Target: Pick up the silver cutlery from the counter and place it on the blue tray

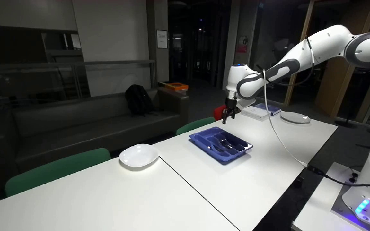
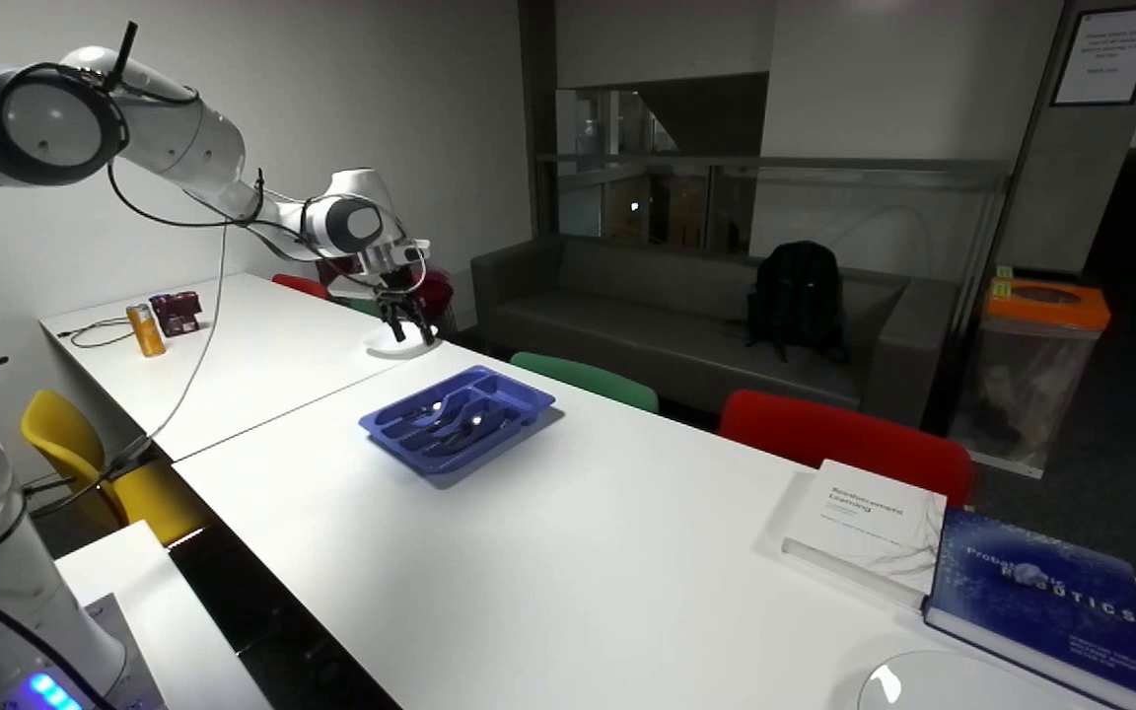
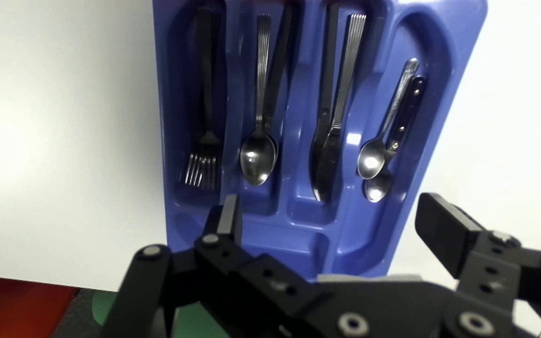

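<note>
- Table [image 1: 114, 199]: long, white and flat-topped.
- Robot arm [image 1: 323, 46]: stretched out above the table.
- Tray [image 3: 275, 237]: blue, on the table, with the silver cutlery [image 3: 257, 157] inside its compartments.
- Plate [image 1: 139, 155]: white, on the table, apart from the tray.
- Gripper [image 3: 335, 218]: unclenched, fingers spread wide, raised near the tray.
- Knives [image 3: 329, 159]: two, side by side in one compartment.
- Fork [image 3: 208, 141]: in the leftmost compartment in the wrist view.
- Small spoons [image 3: 371, 160]: two, overlapping, in the rightmost compartment there.
</note>
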Robot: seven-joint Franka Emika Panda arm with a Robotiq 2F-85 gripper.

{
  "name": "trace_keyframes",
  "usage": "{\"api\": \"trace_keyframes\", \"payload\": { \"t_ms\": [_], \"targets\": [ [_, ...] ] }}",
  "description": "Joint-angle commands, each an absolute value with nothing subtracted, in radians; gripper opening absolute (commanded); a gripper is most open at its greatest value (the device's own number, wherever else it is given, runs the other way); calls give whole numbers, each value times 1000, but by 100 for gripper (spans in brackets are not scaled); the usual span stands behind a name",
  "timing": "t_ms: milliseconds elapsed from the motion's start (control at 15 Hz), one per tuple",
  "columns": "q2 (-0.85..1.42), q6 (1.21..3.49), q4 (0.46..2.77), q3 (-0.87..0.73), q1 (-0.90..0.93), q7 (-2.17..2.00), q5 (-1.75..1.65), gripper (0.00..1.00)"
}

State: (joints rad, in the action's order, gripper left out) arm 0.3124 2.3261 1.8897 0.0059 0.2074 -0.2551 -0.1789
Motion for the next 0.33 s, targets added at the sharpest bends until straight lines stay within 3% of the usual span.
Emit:
{"api": "trace_keyframes", "payload": {
  "t_ms": [0,67,267],
  "targets": [
    [174,2323,2023,33,192,-259,-164,100],
    [260,2321,1937,34,194,-261,-178,100],
    [216,2319,1980,40,191,-262,-178,100]
  ]
}}
